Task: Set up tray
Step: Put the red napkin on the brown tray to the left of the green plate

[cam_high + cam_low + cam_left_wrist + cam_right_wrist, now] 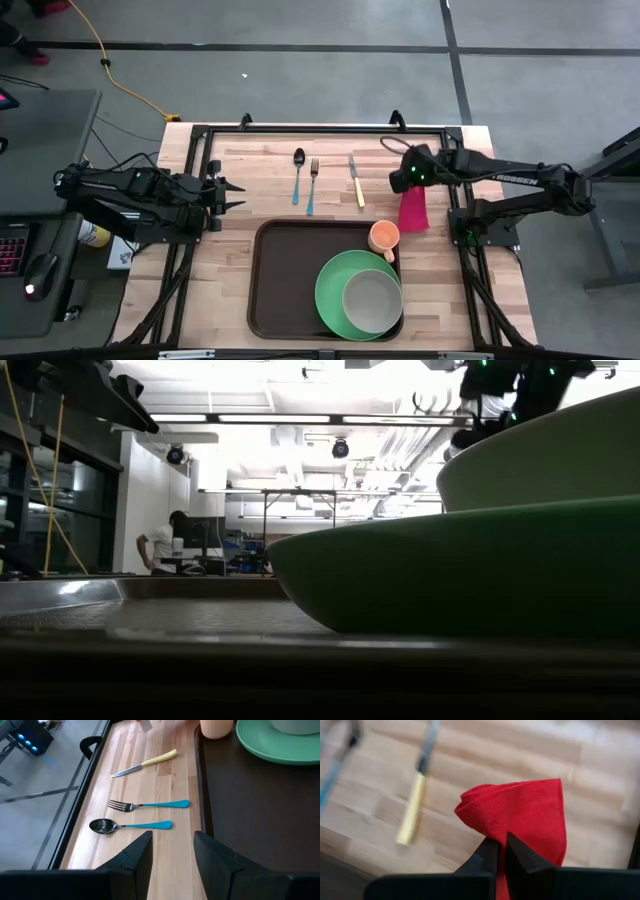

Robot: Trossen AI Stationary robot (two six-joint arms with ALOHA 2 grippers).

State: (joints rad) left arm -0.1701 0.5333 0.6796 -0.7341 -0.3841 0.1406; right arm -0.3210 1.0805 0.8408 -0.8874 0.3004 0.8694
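The tray (285,285) lies at the near middle of the wooden table (225,270), toward six o'clock in the high view. Inside it, at its four-o'clock corner, sits a green plate (333,290) carrying a pale bowl (372,300). An orange cup (384,237) stands in the tray at the plate's one o'clock, just beside the rim. The tray's left half is bare brown plastic.

Beyond the tray, toward twelve o'clock, three pieces of cutlery lie side by side on the wood: a blue-handled spoon (298,175), a blue-handled fork (312,185) and a yellow-handled knife (356,181).

The right gripper (502,851) hangs at two o'clock of the tray, its fingers pinched shut on a red cloth (530,815) that droops beside the cup; the right wrist view shows the fabric folded between the closed tips. The left gripper (232,196) hovers at the table's left edge, at ten o'clock of the tray, fingers spread and holding nothing.

In the low view the plate and bowl fill nearly the whole right side, so the cup, cloth and cutlery are hidden. A person (160,545) stands far back in the room, too small to make out further. The left wrist view cuts off the cup and plate at its edge.
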